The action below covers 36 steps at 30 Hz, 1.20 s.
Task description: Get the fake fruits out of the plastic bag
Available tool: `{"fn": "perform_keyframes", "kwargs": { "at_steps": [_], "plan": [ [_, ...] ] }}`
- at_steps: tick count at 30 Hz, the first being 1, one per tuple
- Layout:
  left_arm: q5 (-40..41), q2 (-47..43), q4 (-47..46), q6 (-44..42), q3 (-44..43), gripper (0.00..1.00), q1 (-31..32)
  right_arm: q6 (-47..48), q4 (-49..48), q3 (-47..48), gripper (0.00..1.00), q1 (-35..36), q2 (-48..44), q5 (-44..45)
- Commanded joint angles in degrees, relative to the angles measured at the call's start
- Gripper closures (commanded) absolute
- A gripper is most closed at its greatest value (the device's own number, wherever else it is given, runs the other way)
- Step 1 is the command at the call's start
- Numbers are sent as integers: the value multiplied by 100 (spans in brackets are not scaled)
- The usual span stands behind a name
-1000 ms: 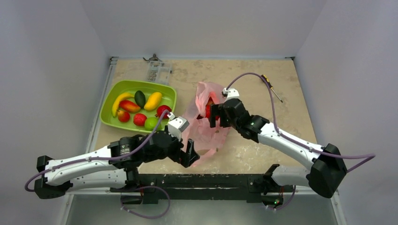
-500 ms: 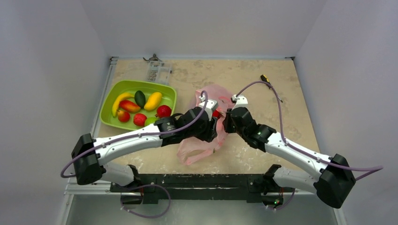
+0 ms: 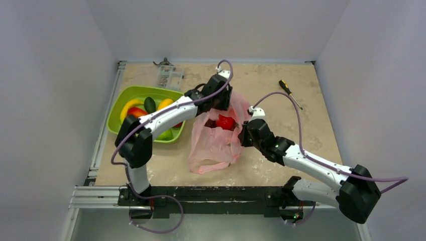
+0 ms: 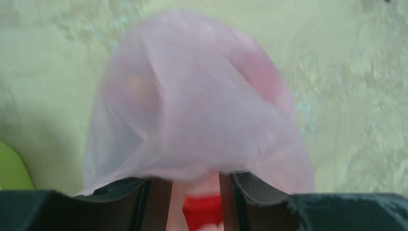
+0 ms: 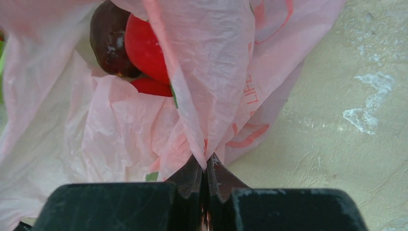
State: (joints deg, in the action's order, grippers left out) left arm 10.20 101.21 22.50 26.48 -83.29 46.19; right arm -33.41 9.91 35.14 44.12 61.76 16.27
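Lettering point(image 5: 251, 94) on plastic bag point(image 5: 211, 57) (red, unreadable)

- Plastic bag point(image 3: 216, 145): thin, translucent pink, crinkled, with red print; slumped mid-bench, its mouth drawn up and open
- In the mouth, a glossy red fruit point(image 3: 225, 122) touches a dark brownish fruit point(image 5: 109, 38)
- A yellow banana point(image 3: 126, 106), a dark green fruit point(image 3: 149, 104) and an orange-yellow fruit point(image 3: 165, 104) lie in a green tray point(image 3: 134, 94) to the left of the bag

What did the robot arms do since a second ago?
The left fingers swung from the near side of the plastic bag across to its far side and now sit under the plastic. The right fingers slid slightly toward the near edge, pinching the bag's rim. The bag spread open, showing a red fruit. The green tray and screwdriver stayed put.
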Motion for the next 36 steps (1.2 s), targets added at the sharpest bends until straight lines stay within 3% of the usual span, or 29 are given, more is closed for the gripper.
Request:
{"fn": "perform_keyframes", "kwargs": {
  "at_steps": [1, 4, 9, 11, 15, 18, 19, 26, 32, 34, 36],
  "plan": [
    [-89, 1081, 848, -846, -1656, 65, -570, -136, -266, -160, 100, -23, -6, -63],
    [80, 1326, 1059, -1313, -1852, 66, -708, -94, -218, -77, 100, -22, 37, 22],
    [166, 575, 988, -1503, -1284, 60, -804, 83, -283, 21, 100, -34, 171, 179],
    [-227, 255, 1099, -1535, -1092, 52, -805, 147, -313, 73, 100, -43, 240, 130],
    [-547, -590, 1299, -1211, -615, 28, -803, 201, -401, 140, 100, -48, 282, -21],
    [-677, -1364, 1306, -893, -181, 4, -803, 212, -410, 192, 100, -44, 335, -85],
    [-735, -1635, 1309, -807, -59, 1, -805, 212, -411, 215, 100, -45, 343, -110],
    [-1092, -3268, 1410, -307, 730, 0, -805, 261, -390, 257, 100, -44, 317, -171],
    [-859, -3750, 1908, -116, 779, 1, -805, 303, -376, 265, 100, -44, 313, -191],
    [-1463, -3920, 1767, -116, 932, 6, -805, 296, -363, 275, 100, -47, 299, -258],
    [-2498, -4113, 1366, -29, 1250, 18, -798, 295, -370, 282, 100, -44, 272, -293]
  ]
}}
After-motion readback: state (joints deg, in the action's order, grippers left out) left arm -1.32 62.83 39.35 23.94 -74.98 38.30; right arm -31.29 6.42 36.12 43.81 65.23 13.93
